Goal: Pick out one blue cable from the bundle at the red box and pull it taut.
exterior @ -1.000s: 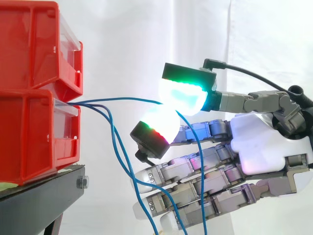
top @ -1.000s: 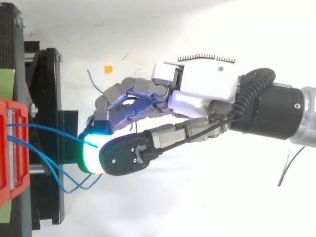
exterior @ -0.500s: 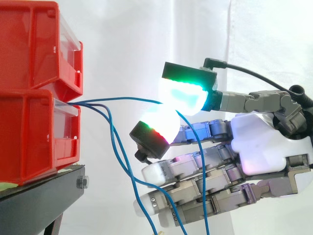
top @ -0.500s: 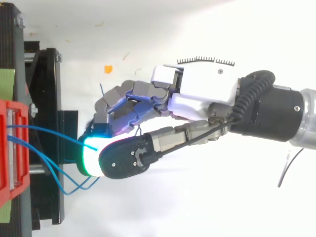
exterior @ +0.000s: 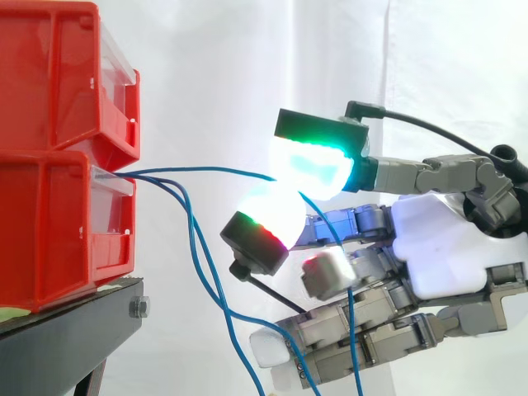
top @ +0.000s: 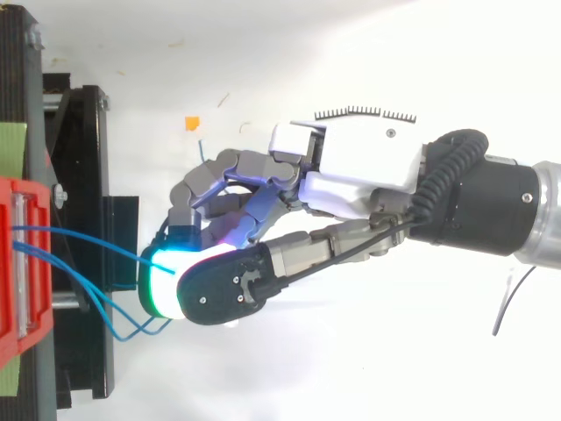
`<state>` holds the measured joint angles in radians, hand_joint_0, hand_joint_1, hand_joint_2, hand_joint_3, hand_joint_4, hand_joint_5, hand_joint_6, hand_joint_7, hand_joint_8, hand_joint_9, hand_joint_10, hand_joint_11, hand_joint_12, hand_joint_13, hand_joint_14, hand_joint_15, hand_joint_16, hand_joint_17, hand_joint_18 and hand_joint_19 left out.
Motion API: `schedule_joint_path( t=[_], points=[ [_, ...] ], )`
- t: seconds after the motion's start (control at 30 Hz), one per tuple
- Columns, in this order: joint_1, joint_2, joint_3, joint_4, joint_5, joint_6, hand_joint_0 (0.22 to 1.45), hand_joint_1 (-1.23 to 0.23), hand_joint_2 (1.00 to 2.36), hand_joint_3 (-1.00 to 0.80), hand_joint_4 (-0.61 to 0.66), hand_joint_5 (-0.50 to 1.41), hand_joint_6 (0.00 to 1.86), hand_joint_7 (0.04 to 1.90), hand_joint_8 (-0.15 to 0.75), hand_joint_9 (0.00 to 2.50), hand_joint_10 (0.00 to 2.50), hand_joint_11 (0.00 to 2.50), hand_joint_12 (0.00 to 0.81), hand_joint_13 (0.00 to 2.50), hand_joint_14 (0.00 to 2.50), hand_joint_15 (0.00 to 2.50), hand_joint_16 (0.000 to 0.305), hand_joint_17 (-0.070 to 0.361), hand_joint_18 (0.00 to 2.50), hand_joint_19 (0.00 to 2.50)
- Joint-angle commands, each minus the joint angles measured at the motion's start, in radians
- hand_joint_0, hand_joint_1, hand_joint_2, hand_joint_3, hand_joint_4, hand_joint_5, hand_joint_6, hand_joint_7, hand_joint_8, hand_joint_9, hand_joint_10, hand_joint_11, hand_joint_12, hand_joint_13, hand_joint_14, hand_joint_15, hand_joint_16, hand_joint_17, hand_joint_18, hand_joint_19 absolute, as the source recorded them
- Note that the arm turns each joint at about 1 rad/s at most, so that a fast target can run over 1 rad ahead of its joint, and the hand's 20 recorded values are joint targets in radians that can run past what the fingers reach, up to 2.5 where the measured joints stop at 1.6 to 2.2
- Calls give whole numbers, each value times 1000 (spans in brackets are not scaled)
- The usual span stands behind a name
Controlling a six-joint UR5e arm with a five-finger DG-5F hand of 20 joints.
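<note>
while pinching one blue cable (exterior: 206, 170) between glowing pads (exterior: 309, 169) of the hand (exterior: 445, 247), near the red box (exterior: 58, 223), curled lower fingers (exterior: 326, 276) further inward just now; grip firmer, likely ready to pull.

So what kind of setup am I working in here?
Probably a lab test rig: stacked red bins on a black stand, a white curtain behind, blue cables trailing from one.

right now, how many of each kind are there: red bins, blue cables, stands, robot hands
red bins: 2
blue cables: 3
black stand: 1
hand: 1
total: 7
</note>
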<state>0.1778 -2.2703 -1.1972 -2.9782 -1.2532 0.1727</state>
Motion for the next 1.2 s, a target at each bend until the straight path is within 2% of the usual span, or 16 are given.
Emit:
schedule_joint_path(
  t=[0.0,0.2,0.33,0.5,0.6,0.67,0.73,0.8,0.83,0.87,0.9,1.17],
  points=[
    [2,0,1,-1,3,-16,681,-768,1020,-61,-200,-144,948,1016,254,1258,20,999,304,732,15,400,26,59,304,76],
    [2,2,-1,-2,0,-45,679,-764,1020,-59,-186,-143,949,1027,238,1405,16,1244,313,783,18,484,26,59,323,114],
    [5,2,1,-4,3,-98,679,-762,1020,-61,-183,-144,948,1040,237,1378,17,1249,317,899,23,618,27,60,406,170],
    [5,2,1,-12,5,-110,679,-758,1021,-59,-184,-145,949,1032,227,1362,16,1340,326,1095,23,976,30,69,542,367],
    [5,29,1,-27,9,-114,679,-757,1021,-57,-180,-145,949,1033,216,1362,15,1380,315,1122,24,1141,35,79,622,502],
    [5,49,1,-51,17,-117,679,-757,1021,-56,-184,-144,949,1031,215,1365,13,1408,316,1124,24,1169,37,83,636,535],
    [5,52,1,-59,20,-119,679,-758,1021,-56,-183,-144,949,1036,218,1364,14,1402,320,1106,22,1168,37,84,640,523],
    [5,64,-1,-88,34,-121,679,-761,1020,-56,-185,-143,949,1033,232,1257,20,1198,348,906,26,846,39,87,562,450],
    [6,80,1,-104,38,-124,679,-763,1019,-57,-191,-142,949,1028,244,1219,18,1083,351,816,22,705,38,85,523,407],
    [5,84,1,-110,40,-127,679,-767,1018,-57,-192,-140,948,1039,253,1110,20,844,340,649,17,460,38,85,401,328],
    [6,94,1,-117,46,-134,676,-767,1018,-57,-195,-140,948,1037,258,1084,22,766,336,581,13,351,38,85,361,283],
    [6,98,1,-119,92,-199,670,-775,1016,-61,-208,-138,947,1037,276,961,13,373,316,388,5,118,40,91,198,183]
  ],
)
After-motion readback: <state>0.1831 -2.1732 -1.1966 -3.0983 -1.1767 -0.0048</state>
